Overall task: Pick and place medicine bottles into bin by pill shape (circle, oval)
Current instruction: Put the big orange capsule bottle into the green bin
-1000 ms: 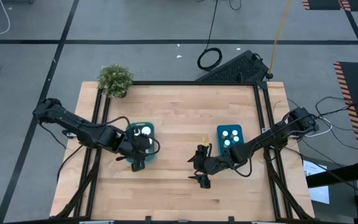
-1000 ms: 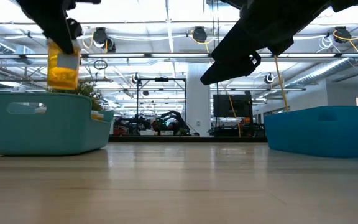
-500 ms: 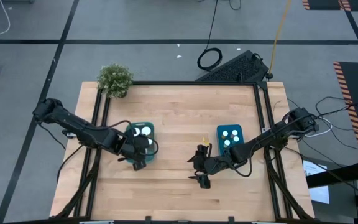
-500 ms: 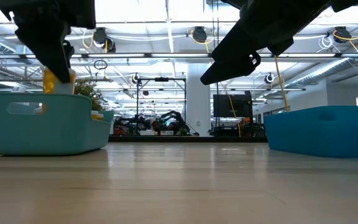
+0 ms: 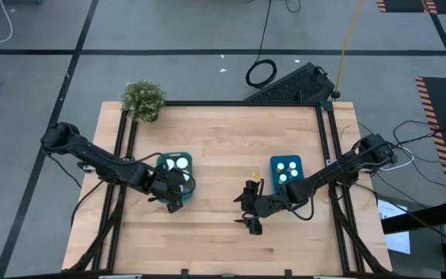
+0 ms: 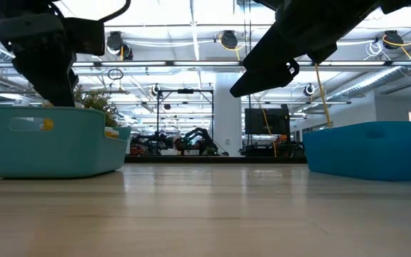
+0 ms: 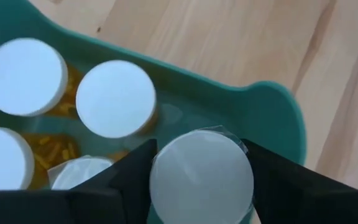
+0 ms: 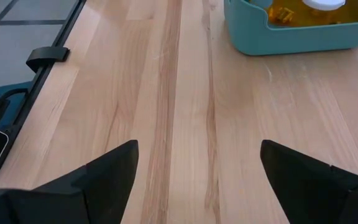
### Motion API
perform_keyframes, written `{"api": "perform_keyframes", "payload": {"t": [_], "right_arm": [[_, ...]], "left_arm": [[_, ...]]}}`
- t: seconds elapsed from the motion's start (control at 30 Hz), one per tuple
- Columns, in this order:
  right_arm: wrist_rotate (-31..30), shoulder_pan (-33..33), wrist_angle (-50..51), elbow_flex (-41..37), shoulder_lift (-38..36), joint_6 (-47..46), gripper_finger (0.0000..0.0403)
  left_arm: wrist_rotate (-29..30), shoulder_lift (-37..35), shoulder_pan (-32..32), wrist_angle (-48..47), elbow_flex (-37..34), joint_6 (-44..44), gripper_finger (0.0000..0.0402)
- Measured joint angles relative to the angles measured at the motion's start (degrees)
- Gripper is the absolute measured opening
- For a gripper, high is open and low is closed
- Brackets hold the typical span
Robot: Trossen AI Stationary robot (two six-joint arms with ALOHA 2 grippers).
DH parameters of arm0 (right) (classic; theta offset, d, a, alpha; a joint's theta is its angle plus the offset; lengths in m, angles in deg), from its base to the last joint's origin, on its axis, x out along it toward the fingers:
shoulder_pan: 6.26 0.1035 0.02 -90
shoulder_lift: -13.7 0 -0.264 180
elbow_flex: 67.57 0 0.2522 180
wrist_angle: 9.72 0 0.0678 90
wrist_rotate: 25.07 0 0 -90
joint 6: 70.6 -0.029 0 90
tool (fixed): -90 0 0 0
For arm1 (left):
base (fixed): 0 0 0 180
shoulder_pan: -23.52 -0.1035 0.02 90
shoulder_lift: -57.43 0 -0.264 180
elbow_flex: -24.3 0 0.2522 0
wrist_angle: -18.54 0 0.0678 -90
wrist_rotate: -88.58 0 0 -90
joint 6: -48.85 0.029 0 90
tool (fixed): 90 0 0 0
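Two bins stood on the desk (image 5: 215, 139): a teal bin (image 7: 272, 118) and a blue bin (image 5: 287, 172). The left gripper (image 7: 197, 177) was lowered into the teal one, jaws clamped on an upright medicine bottle (image 7: 201, 174), cap up, beside four others. The right gripper (image 8: 194, 180) hovered mid-desk, jaws apart.

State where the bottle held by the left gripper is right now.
In the left wrist view, the bottle sits between the left gripper fingers, inside the teal bin beside other white-capped bottles.
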Motion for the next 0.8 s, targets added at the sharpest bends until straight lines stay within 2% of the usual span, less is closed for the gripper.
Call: {"api": "perform_keyframes", "payload": {"t": [0.2, 0.57, 0.8], "right_arm": [[0.00, 0.00, 0.00, 0.00, 0.00, 0.00, 0.0334], [0.00, 0.00, 0.00, 0.00, 0.00, 0.00, 0.0334], [0.00, -0.02, 0.00, 0.00, 0.00, 0.34, 0.0334]], "left_arm": [[0.01, 0.00, 0.00, 1.39, -1.28, -0.85, 0.0239], [0.20, 0.00, 0.00, 1.59, -1.28, -1.46, 0.0202], [0.17, -0.98, -0.10, 1.32, 0.10, 1.12, 0.0201]]}}
